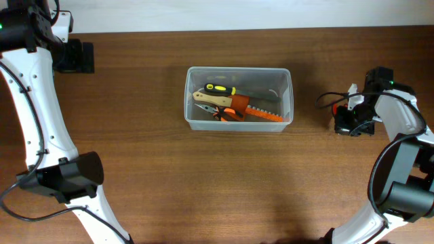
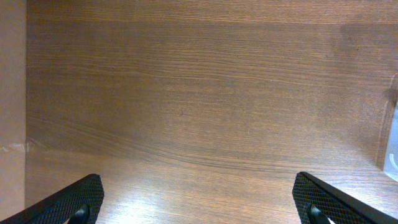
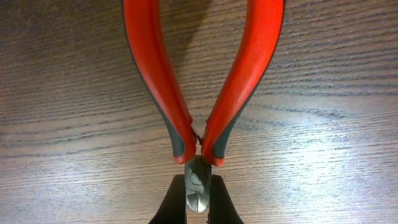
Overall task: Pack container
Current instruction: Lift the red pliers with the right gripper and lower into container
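r gripper (image 3: 198,204) pinches red pliers (image 3: 152,74) by head on tbl (image 3: 62,124).

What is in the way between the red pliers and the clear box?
Nothing visible. The right pincer grips the red pliers by their head. Only bare table lies between them and the open-topped container, which already holds other tools.

Container (image 1: 190,102) at upper centre of the desk (image 1: 203,183), hand tools (image 1: 230,105) lying inside it, left gripper (image 1: 73,57) at upper left of frame, right gripper (image 1: 352,125) at far right, pliers (image 3: 149,74) head between its jaws
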Robot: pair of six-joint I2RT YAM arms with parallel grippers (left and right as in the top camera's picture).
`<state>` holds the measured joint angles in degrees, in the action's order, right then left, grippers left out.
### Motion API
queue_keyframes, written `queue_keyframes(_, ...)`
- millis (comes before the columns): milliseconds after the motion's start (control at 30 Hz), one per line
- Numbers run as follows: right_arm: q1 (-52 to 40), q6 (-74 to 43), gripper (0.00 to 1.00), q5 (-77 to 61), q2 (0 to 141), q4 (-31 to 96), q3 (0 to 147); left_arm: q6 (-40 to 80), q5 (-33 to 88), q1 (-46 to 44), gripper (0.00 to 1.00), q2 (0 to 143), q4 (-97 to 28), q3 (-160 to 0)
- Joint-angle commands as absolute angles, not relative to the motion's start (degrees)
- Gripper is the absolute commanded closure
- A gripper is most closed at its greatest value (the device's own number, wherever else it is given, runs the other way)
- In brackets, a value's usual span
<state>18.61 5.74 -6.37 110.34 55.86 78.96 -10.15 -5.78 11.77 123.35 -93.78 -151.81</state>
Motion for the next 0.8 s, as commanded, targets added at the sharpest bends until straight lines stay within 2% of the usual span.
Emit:
queue_keyframes(0,18.7,5.1,0.96,-7.1,108.2,56.0,80.2,-9.5,-5.1,12.1,0.01,123.1,-93.7,-151.9)
queue_keyframes(267,16.6,5.1,0.96,-7.1,104.3,59.4,86.5,-9.5,-5.1,12.1,0.01,123.1,-93.7,-151.9)
queue_keyframes(533,7.3,5.1,0.96,-7.1,101.6,65.1,98.2,-9.5,-5.2,12.1,0.01,123.1,-93.7,-151.9)
queue_keyframes(767,-4.4,5.1,0.96,-6.9,101.5,66.2,104.2,-9.5,-5.2,12.1,0.01,123.1,-93.7,-151.9)
